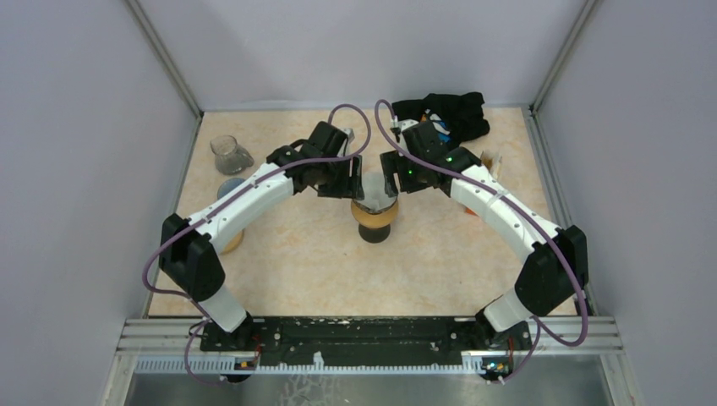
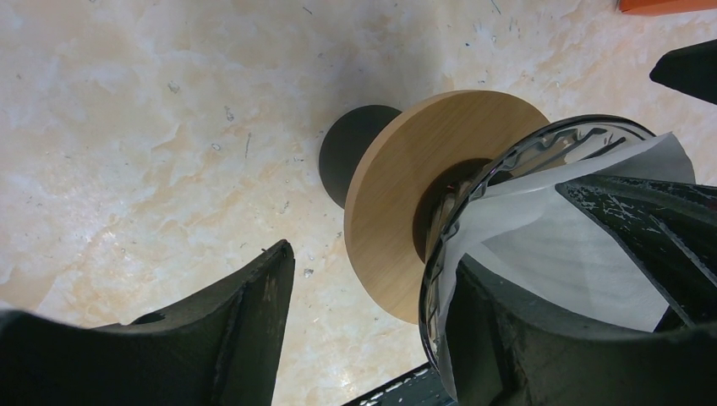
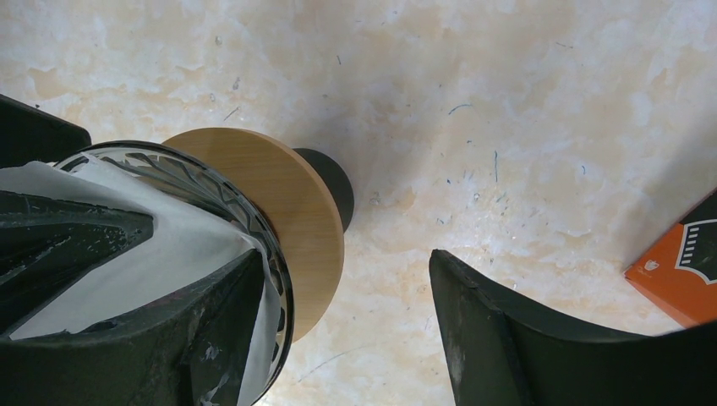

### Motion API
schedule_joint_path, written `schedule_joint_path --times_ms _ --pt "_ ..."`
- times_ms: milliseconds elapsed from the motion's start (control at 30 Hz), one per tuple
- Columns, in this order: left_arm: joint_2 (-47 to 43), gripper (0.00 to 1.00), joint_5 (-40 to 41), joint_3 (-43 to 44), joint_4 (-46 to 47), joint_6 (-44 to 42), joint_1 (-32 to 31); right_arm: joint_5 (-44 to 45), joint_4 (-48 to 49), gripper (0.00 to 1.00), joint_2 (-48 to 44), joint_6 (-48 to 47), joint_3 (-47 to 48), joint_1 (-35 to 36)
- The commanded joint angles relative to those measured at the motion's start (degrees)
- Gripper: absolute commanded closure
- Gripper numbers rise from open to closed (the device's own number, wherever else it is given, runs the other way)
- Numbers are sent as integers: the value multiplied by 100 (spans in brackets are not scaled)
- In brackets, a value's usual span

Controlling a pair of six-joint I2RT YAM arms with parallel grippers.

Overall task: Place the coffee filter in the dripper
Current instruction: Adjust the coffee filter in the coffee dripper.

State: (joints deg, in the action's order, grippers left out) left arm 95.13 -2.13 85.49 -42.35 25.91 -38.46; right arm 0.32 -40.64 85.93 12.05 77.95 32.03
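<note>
The dripper (image 1: pixel 374 222) stands mid-table: a ribbed glass cone (image 2: pixel 524 152) in a round wooden collar (image 2: pixel 406 194) on a black foot. The white paper coffee filter (image 2: pixel 575 254) sits inside the cone, its edge folding over the rim (image 3: pixel 254 279). My left gripper (image 2: pixel 372 258) is open and straddles the rim from the left, one finger pressed into the filter, the other out over the table. My right gripper (image 3: pixel 342 258) is open and straddles the rim from the right in the same way. Both inner fingers lie side by side in the filter (image 3: pixel 169 245).
A glass flask (image 1: pixel 230 155) stands at the back left, with a bluish round thing (image 1: pixel 227 188) half under the left arm. Black cloth (image 1: pixel 448 112) lies at the back right. An orange box (image 3: pixel 676 271) rests right of the dripper. Grey walls enclose three sides.
</note>
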Motion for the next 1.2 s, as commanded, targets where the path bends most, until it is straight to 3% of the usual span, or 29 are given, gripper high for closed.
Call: schedule_joint_path --times_ms 0,367,767,1167 --pt "-123 32 45 -115 -64 -35 31 168 121 28 -72 -28 5 -48" --pt "-329 29 -177 61 197 20 31 -171 45 28 -262 -105 338 -48" --pt "-472 18 -375 305 332 120 -237 -260 118 28 -199 -116 289 -45" --pt "-343 16 -373 233 -175 -44 -466 -151 127 28 -113 -116 311 -48"
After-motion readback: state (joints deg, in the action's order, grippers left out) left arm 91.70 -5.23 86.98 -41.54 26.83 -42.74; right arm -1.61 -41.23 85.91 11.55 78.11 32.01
